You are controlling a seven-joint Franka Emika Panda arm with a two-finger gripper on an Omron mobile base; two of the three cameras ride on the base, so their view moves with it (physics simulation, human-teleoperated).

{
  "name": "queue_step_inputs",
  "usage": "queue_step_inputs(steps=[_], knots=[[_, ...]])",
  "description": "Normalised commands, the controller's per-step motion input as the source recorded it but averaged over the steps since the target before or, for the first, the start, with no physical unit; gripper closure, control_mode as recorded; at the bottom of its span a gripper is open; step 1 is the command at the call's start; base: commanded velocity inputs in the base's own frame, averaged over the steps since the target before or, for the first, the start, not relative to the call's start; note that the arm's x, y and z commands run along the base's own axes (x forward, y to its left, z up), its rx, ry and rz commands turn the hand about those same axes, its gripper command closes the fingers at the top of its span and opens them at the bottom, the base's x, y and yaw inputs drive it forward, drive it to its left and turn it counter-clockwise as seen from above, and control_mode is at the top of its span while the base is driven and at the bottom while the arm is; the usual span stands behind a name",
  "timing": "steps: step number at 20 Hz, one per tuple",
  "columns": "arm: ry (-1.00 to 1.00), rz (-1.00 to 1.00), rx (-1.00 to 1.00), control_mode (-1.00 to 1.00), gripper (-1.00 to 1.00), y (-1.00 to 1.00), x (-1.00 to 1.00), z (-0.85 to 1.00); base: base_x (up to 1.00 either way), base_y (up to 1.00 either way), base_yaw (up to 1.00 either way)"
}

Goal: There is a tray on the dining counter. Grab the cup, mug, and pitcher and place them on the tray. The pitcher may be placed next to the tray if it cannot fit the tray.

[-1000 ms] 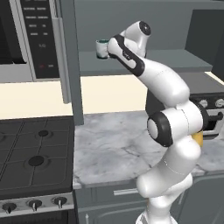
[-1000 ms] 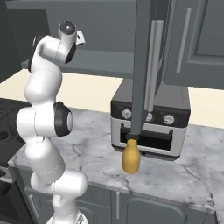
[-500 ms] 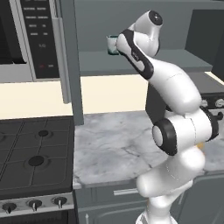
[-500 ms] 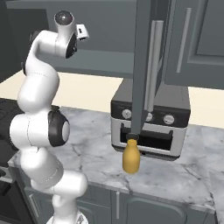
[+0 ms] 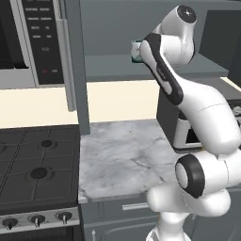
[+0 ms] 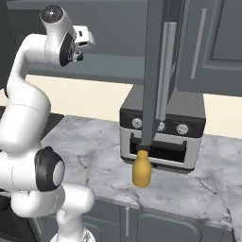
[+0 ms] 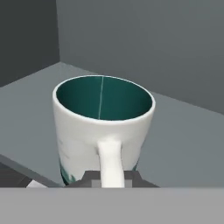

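The arm reaches high, elbow bent, its gripper [image 7: 111, 177] pinched tight on the handle of the white mug [image 7: 103, 129], held upright above a grey shelf [image 7: 183, 144], while a yellow bottle [image 6: 141, 169] stands below before the toaster oven [image 6: 163, 130].

Light: even, soft and dim-to-moderate in all three rendered views, with no visible lamp.
Shadows: faint; the bottle [image 6: 142, 170] casts none visible on the marble counter [image 6: 189, 194] near its front edge.
Glare: none; the white arm [image 5: 197, 117] shows gentle shading only.
Sharpness: slightly soft and pixelated, notably along the mug [image 7: 103, 131] rim.
Distortion: none evident at the edges.
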Motion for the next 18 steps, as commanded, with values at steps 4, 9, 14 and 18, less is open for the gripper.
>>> queue_step_inputs(steps=[4,9,14,18], knots=[[-0.12,-0.11,0.00,-1.00,1.00,-0.32,-1.00,-0.06,0.00,0.00,0.00],[-0.11,-0.12,0.00,-1.00,1.00,-0.27,-1.00,0.00,0.00,0.00,0.00],[0.01,-0.15,0.00,-1.00,1.00,-0.03,-1.00,0.00,0.00,0.00,0.00],[0.03,-0.13,0.01,-1.00,1.00,0.00,-1.00,0.00,0.00,0.00,0.00]])
